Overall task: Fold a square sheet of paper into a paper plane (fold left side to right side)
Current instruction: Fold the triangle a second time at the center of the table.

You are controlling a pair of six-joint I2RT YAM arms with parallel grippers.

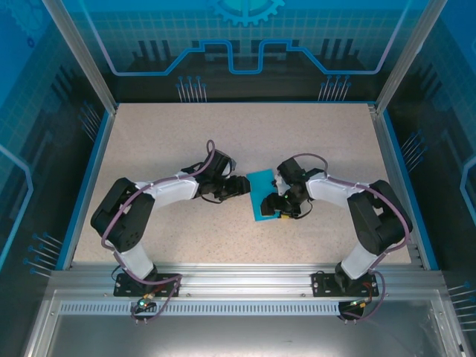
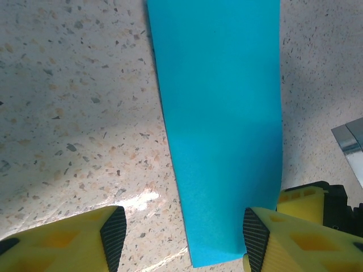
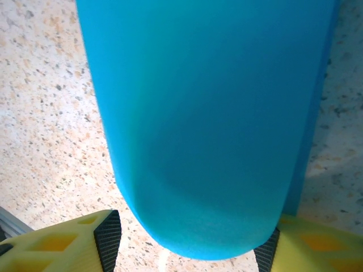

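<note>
The square sheet of paper [image 1: 262,195] lies mid-bench [image 1: 186,134]. The left hand [image 2: 184,235], jaws apart, straddles the sheet's end, 1 pad [image 2: 255,238] at its edge. The right hand [image 3: 187,243], jaws spread, straddles its curled-over fold.

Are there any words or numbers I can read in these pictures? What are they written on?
No words, numbers, labels or brand names can be read anywhere.
The square sheet of paper is plain teal, with nothing printed on it.
The back wall has a gear shape and line patterns, but no letters.
The speckled table has no writing.
</note>
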